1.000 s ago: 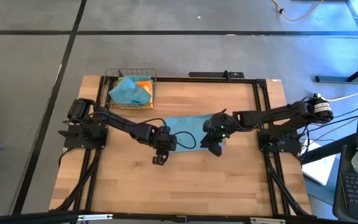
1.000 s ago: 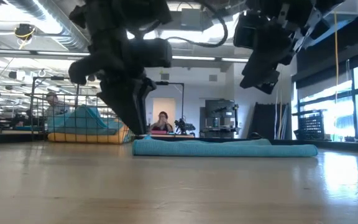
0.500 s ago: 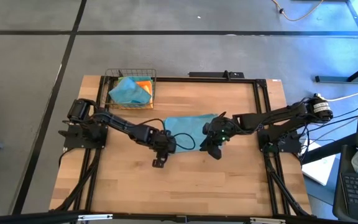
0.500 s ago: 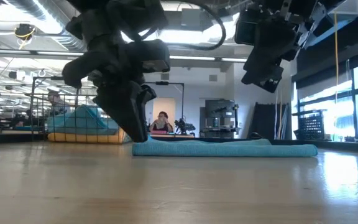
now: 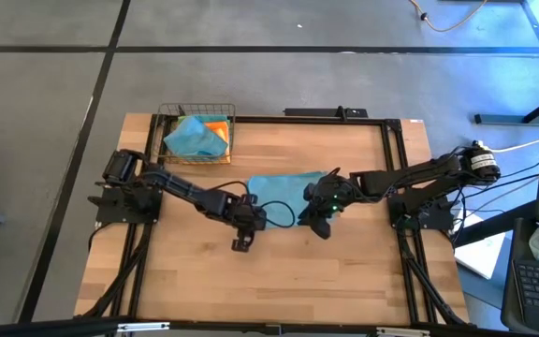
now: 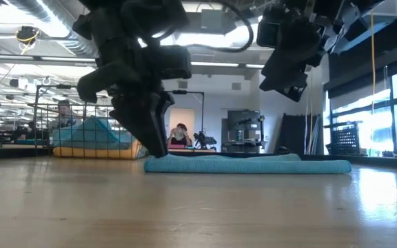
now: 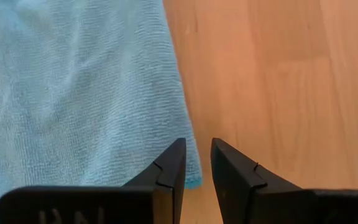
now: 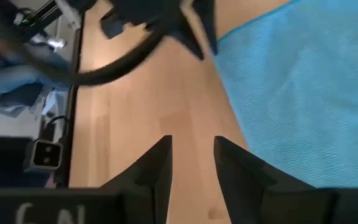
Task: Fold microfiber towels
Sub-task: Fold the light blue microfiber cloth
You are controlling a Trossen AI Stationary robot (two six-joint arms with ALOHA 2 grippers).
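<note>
A teal towel point(image 5: 284, 187) lies flat on the wooden table's middle; it also shows in the low view point(image 6: 247, 165). My left gripper point(image 5: 240, 243) hangs low at the towel's near left corner point(image 7: 191, 177), fingers a narrow gap apart, pointing down; in the low view its fingertips point(image 6: 158, 148) are just above the towel's left end. My right gripper point(image 5: 318, 227) is slightly open and empty, raised well above the table point(image 6: 281, 79) at the towel's near right edge point(image 8: 241, 124). My left gripper's fingers point(image 7: 173, 165) stand over the towel's near left corner from above. I cannot tell whether they touch the cloth.
A wire basket point(image 5: 195, 136) at the table's far left holds a teal towel and an orange one; it also shows in the low view point(image 6: 88, 134). Bare wood lies toward the table's near edge point(image 5: 279, 281). A person sits in the room behind point(image 6: 180, 134).
My left gripper has barely moved at the towel's left end, staying low. My right gripper has shifted a little toward the table's left, still raised. The towel has stayed in place.
</note>
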